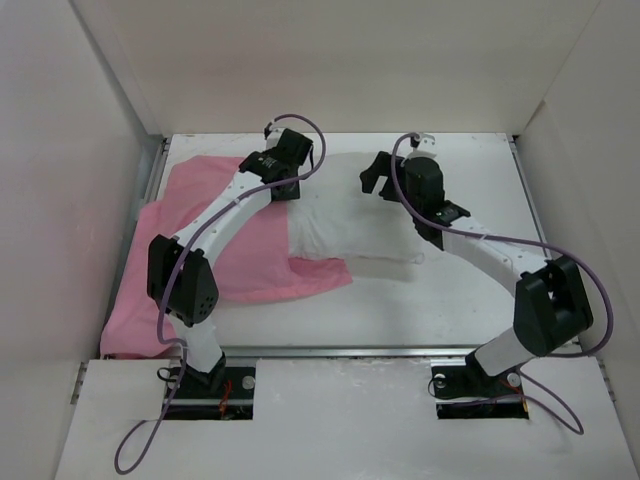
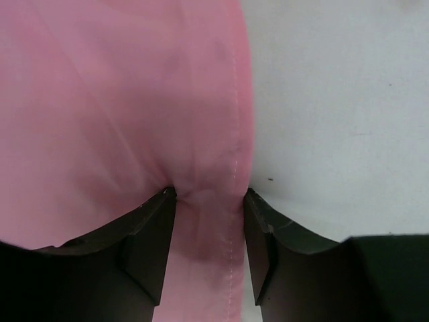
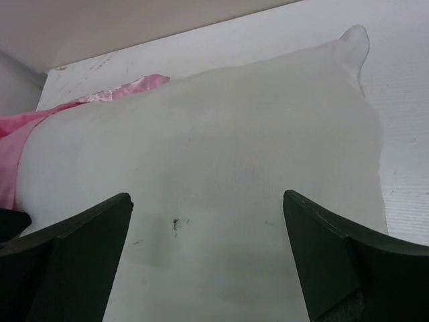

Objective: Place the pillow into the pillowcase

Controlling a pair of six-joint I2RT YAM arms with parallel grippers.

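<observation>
We saw the white pillow (image 1: 345, 220) lying across the far middle of the surface (image 1: 450, 300), with almost all of it still outside the pink pillowcase (image 1: 240, 255). The pillowcase spread over the left part of the surface, and one flap reached under the pillow's near left corner. The pillow's left end met the pink cloth, though we could not tell whether it sat inside the opening. Our left hand (image 2: 209, 198) was closing on the stitched hem of the pillowcase, the cloth not yet pinched between its fingers. Our right hand (image 3: 208, 208) was spread wide over the pillow's top and held nothing. We could not tell whether its fingers touched the pillow.
</observation>
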